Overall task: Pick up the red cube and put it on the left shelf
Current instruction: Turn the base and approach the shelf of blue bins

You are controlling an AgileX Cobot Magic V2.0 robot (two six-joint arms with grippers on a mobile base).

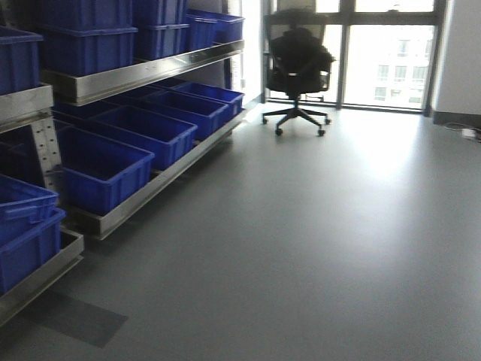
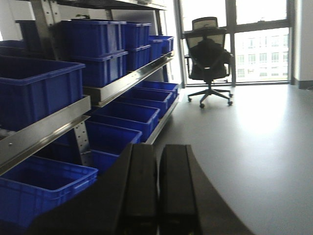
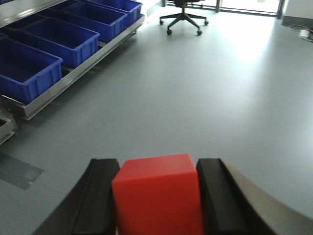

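Observation:
The red cube (image 3: 159, 196) fills the bottom of the right wrist view, held between the two black fingers of my right gripper (image 3: 156, 164), which is shut on it above the grey floor. The left shelf (image 1: 143, 75), a steel rack with brushed rails, runs along the left wall. It also shows in the left wrist view as the left shelf (image 2: 122, 83) and at the top left of the right wrist view as the left shelf (image 3: 73, 81). My left gripper (image 2: 159, 147) is shut with nothing between its fingers, beside the rack.
Large blue crates (image 1: 105, 169) fill the rack's levels. A black office chair (image 1: 299, 64) stands by the far windows. A white item (image 1: 470, 134) lies at the right wall. A dark patch (image 1: 75, 320) marks the grey floor.

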